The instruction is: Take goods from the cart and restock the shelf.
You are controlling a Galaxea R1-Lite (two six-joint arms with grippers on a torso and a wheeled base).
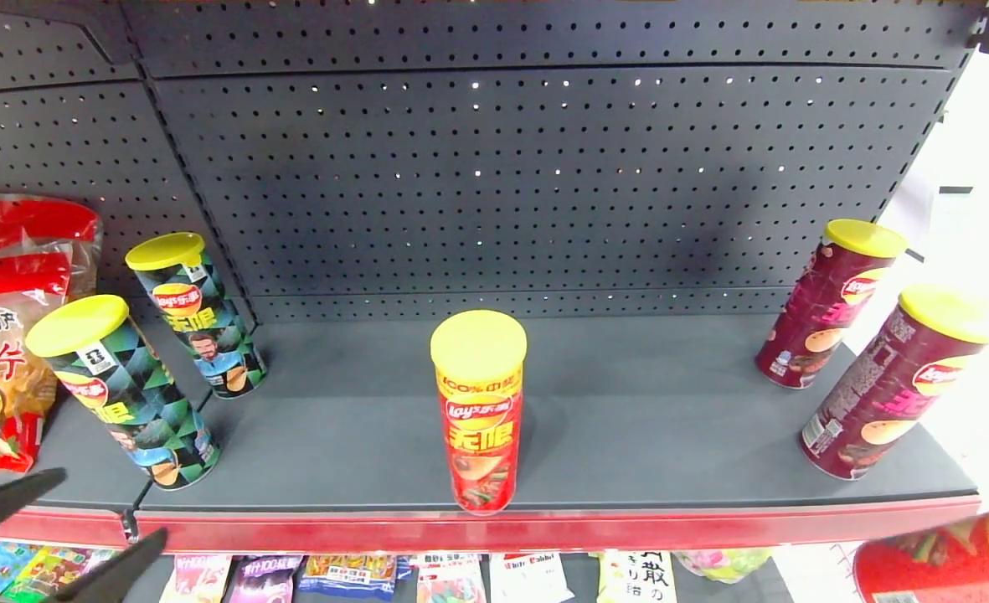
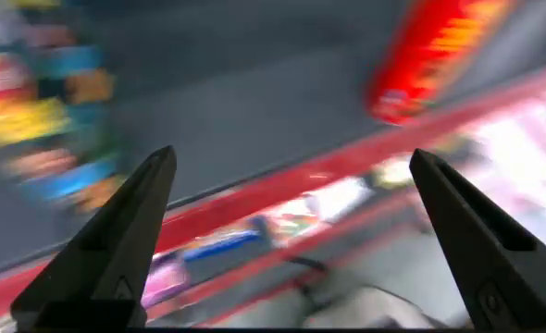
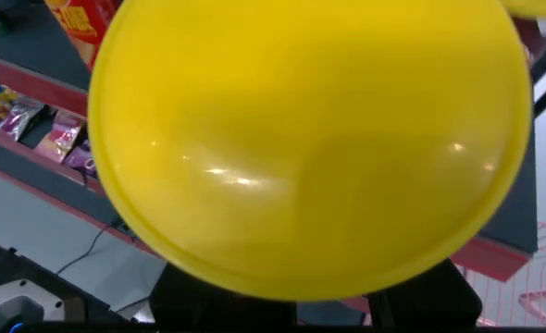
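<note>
Left of the middle red can (image 1: 477, 410), the left gripper (image 2: 291, 157) hung at the shelf (image 1: 628, 419) lip, jaws wide apart and empty, near two green cans (image 1: 126, 394). Right of it stood two maroon cans (image 1: 879, 377). Farther right and lower, the right gripper (image 3: 319, 310) seemingly clamped the held can (image 1: 946, 561), lidded, contents unseen. I judged it light, stiff and dentable: hold mid-body.
</note>
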